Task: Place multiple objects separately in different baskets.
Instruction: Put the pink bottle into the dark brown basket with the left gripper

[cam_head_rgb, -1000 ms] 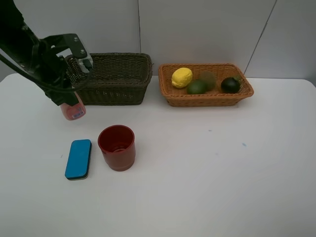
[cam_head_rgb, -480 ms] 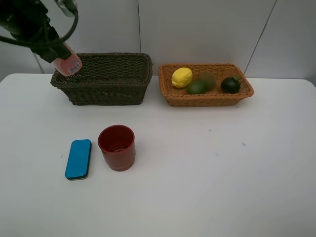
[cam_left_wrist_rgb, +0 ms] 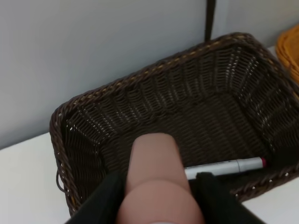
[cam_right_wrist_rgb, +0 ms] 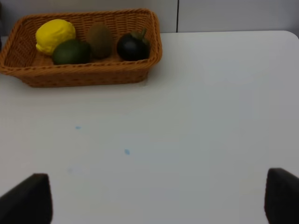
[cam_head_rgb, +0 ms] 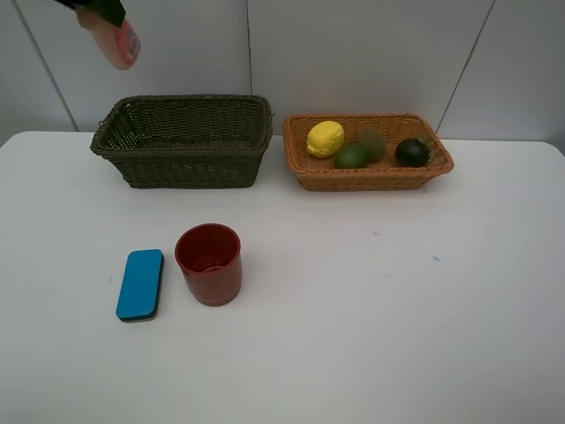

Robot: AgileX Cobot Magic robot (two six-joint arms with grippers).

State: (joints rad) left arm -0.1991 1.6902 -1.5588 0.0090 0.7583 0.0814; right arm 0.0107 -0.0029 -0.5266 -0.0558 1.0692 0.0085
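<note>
Two wicker baskets sit side by side on a plain white worktop, w/ a pale grey panelled wall behind. A couple of tiny blue specks mark the surface; otherwise it's matte and even.

L arm is raised high, only its black tip showing at the edge of the exterior view. L jaws are clenched on the pink bottle, one black finger on each side of its body. Bottle hangs tilted in the air, touching nothing else; its cap is hidden.

Below and ahead of the L jaws is the dark olive-brown basket. Inside it the white pink-tipped marker lies flat on the floor, near one long wall.

Red cup stands upright on the worktop well below the L jaws, on the near side of the dark basket. Blue eraser lies flat just beside the cup, not touching.

R jaws are released, fingers spread wide w/ nothing btwn them, hovering over bare worktop. R arm itself isn't in the exterior view.

Well ahead of the R jaws is the orange-tan basket, holding 4 fruits: yellow lemon, green lime, brown kiwi and dark green mangosteen, packed close in a row.
</note>
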